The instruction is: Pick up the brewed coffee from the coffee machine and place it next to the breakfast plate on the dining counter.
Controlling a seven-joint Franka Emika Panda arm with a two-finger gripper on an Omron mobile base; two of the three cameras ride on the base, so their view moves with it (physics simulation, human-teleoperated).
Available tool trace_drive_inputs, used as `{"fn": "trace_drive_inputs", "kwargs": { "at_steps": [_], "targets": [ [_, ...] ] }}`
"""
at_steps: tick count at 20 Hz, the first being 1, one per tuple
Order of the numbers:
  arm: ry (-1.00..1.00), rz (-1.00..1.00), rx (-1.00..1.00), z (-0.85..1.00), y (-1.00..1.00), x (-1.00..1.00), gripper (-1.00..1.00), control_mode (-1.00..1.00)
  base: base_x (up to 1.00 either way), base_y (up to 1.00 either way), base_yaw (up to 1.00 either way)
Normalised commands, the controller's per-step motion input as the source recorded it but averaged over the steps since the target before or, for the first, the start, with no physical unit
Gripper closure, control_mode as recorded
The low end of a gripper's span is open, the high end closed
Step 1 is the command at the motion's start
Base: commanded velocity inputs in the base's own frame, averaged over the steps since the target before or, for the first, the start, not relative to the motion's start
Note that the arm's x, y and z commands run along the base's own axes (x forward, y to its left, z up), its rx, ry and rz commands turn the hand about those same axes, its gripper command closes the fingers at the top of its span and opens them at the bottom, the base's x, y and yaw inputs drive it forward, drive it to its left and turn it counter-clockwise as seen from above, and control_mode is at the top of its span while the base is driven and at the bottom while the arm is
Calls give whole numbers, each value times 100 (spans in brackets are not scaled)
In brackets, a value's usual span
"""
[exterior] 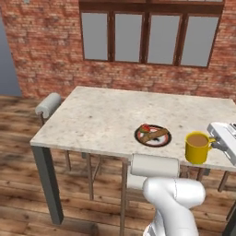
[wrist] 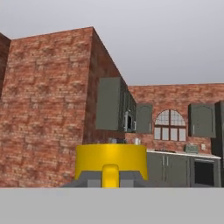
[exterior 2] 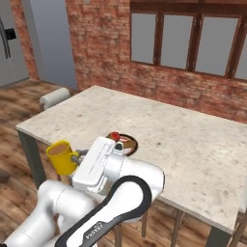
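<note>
The brewed coffee (exterior: 197, 148) is a yellow mug of brown liquid, held upright at the near edge of the dining counter (exterior: 101, 115). My gripper (exterior: 216, 143) is shut on its handle from the right. The breakfast plate (exterior: 153, 135), with brown strips and a red and green piece, lies on the counter a short way left of the mug. In the right base view the mug (exterior 2: 61, 157) hangs by the counter (exterior 2: 193, 140) edge, and my hand partly covers the plate (exterior 2: 127, 143). The hand view shows the mug (wrist: 110, 158) close up. The coffee machine is out of view.
A padded stool (exterior: 154, 166) stands under the counter's near edge, just below the mug. Another stool (exterior: 48, 105) is at the counter's left end. A brick wall with windows (exterior: 147, 37) runs behind. A grey fridge (exterior 2: 9, 43) stands at the far left.
</note>
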Motion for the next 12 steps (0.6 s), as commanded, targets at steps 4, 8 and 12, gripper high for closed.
{"fn": "trace_drive_inputs", "kwargs": {
  "at_steps": [4,8,12],
  "targets": [
    [0,0,0,0,0,0,100,100,65,-48,-6],
    [0,-4,0,0,-12,10,100,-100,33,-37,-8],
    [0,-19,0,-3,-49,45,100,-100,0,0,0]
  ]
}}
